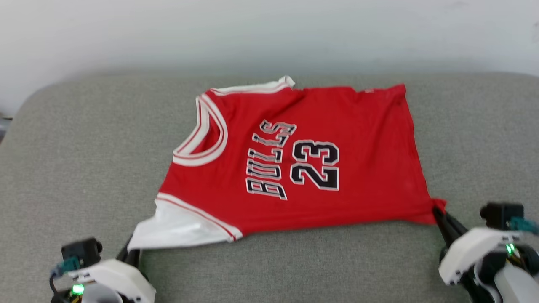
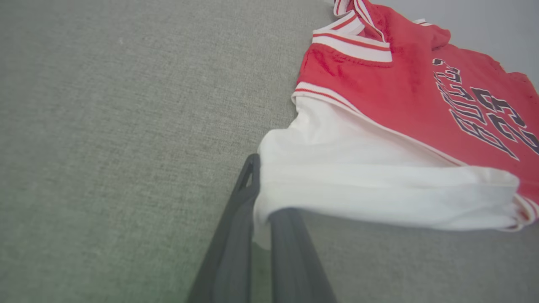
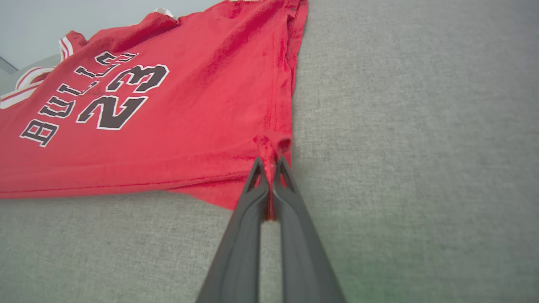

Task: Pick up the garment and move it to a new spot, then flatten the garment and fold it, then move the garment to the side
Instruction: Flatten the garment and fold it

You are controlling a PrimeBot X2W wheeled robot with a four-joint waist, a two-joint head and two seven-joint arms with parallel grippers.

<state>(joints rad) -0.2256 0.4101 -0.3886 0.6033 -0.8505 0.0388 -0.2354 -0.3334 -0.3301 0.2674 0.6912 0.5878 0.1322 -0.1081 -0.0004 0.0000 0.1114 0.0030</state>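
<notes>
Red jersey [image 1: 294, 160] flat on grey worktop [image 1: 84, 147], collar to left, lettered "BULLS" beside "23" in black, white-edged. White sleeve [image 2: 358, 181] clenched in left fingers [image 2: 236, 219]; red hem corner [image 3: 273, 145] clenched in right fingers [image 3: 248, 210].

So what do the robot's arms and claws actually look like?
The left claw and right claw each have two long, dark grey, tapering fingers with slotted tips. Behind them sit rounded white wrist shells, each with a green light, a black boxy camera and teal plug.
</notes>
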